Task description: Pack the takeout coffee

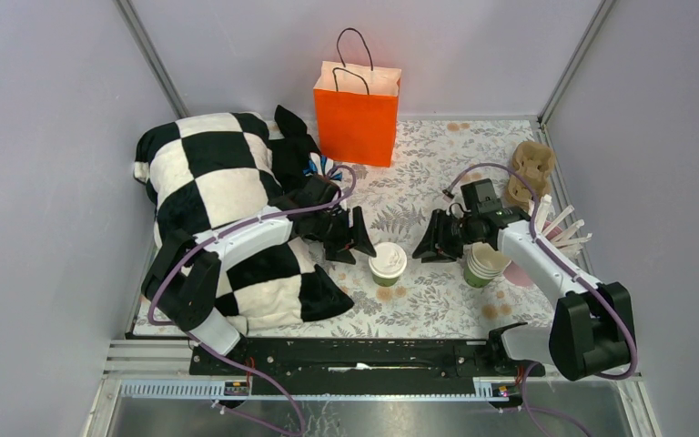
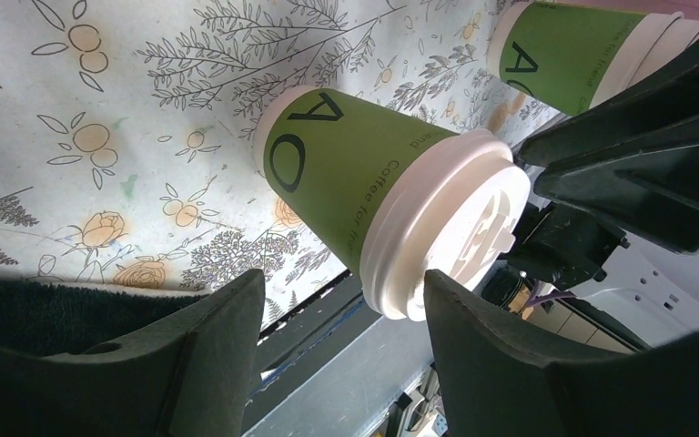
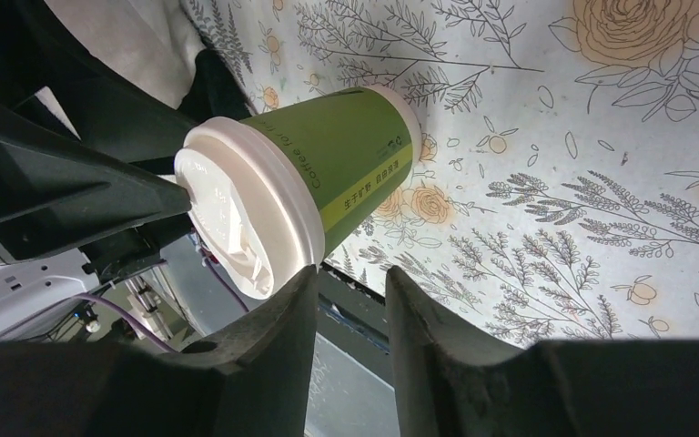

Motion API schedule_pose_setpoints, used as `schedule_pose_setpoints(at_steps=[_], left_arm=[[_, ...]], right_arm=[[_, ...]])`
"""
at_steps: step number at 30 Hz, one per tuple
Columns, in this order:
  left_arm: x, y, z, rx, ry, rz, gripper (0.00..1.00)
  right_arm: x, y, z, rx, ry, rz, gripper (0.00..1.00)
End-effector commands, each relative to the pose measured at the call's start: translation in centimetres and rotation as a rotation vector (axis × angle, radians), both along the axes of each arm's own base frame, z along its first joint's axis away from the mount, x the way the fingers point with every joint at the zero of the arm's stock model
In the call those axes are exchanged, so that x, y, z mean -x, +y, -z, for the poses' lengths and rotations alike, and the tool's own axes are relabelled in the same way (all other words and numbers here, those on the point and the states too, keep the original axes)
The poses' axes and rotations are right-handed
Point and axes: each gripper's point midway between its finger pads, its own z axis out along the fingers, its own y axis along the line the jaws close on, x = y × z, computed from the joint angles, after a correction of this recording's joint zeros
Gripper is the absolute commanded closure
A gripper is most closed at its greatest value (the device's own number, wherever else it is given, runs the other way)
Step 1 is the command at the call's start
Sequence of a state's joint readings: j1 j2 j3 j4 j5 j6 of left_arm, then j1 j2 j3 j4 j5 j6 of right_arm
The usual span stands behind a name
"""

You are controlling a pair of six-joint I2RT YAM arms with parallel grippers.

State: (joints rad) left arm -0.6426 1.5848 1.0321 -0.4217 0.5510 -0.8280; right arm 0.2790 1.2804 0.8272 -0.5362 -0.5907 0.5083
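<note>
1. Reaching in low over the checked cloth (image 1: 209,173), the left arm (image 1: 246,238) lies almost level. We see the left gripper (image 1: 359,238) pointing right at the coffee (image 1: 388,261). Its jaws stand wide apart and hold nothing. The tips are just beside the cup's left side, and we cannot tell whether they touch it.
2. The right arm (image 1: 546,259) rises from the near right corner, its forearm slanting over the stack (image 1: 483,265). The right gripper (image 1: 430,244) points left at the coffee. Its jaws are parted by a narrow gap with nothing between them, and they stand near the cup but apart from it.
3. The coffee stands upright on the floral mat (image 1: 437,164), lid on, between the two grippers. Neither holds it.
4. We count one lidded coffee, one stack of lidless green cups, one orange bag (image 1: 357,114), one cardboard carrier (image 1: 531,168), one bunch of white sticks (image 1: 560,229), one cloth and two arms.
5. The coffee sits toward the mat's near edge.
6. Bare mat lies between the coffee and the bag, which stands upright at the far edge.
7. The cloth fills the left side up to the left edge.
8. The stack, sticks and carrier line the right side.
</note>
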Motion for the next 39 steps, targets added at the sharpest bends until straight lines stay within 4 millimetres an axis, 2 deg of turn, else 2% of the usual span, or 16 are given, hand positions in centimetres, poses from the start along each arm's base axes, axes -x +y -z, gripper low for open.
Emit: schedule_pose_setpoints(at_steps=[1, 5, 9, 11, 13, 15, 19, 26, 31, 39], left_arm=[[-1.3, -0.7, -2.5, 0.014, -0.075, 0.014, 0.30], [-1.8, -1.3, -4.3, 0.043, -0.101, 0.019, 0.24], [-2.0, -1.0, -5.6, 0.036, -0.131, 0.020, 0.17], [-2.2, -0.1, -6.8, 0.005, -0.179, 0.013, 0.12], [-2.6, 1.1, -8.3, -0.040, -0.251, -0.005, 0.08], [-2.9, 2.6, -10.3, -0.073, -0.344, -0.044, 0.05], [-2.7, 5.4, -14.1, -0.072, -0.488, -0.139, 0.01], [-0.7, 9.5, -16.0, -0.056, -0.576, -0.299, 0.01], [0.3, 10.0, -15.6, -0.049, -0.558, -0.311, 0.01], [0.4, 9.9, -15.6, -0.051, -0.555, -0.289, 0.01]], right_arm=[[0.2, -0.2, -0.4, 0.014, 0.001, -0.051, 0.59], [-0.2, -0.3, -1.3, 0.022, -0.035, -0.056, 0.54], [-0.5, -1.4, -2.6, 0.106, -0.072, -0.079, 0.41], [-0.9, -1.6, -3.6, 0.181, -0.119, -0.119, 0.31], [-0.9, -0.9, -4.5, 0.245, -0.163, -0.176, 0.20], [-0.9, 0.4, -5.3, 0.288, -0.196, -0.236, 0.02], [-1.1, 2.8, -6.1, 0.393, -0.255, -0.353, 0.00], [-0.7, 6.1, -5.1, 0.560, -0.284, -0.541, 0.00], [-0.6, 6.3, -4.1, 0.649, -0.289, -0.580, 0.00], [-0.1, 6.5, -2.9, 0.647, -0.256, -0.595, 0.00]])
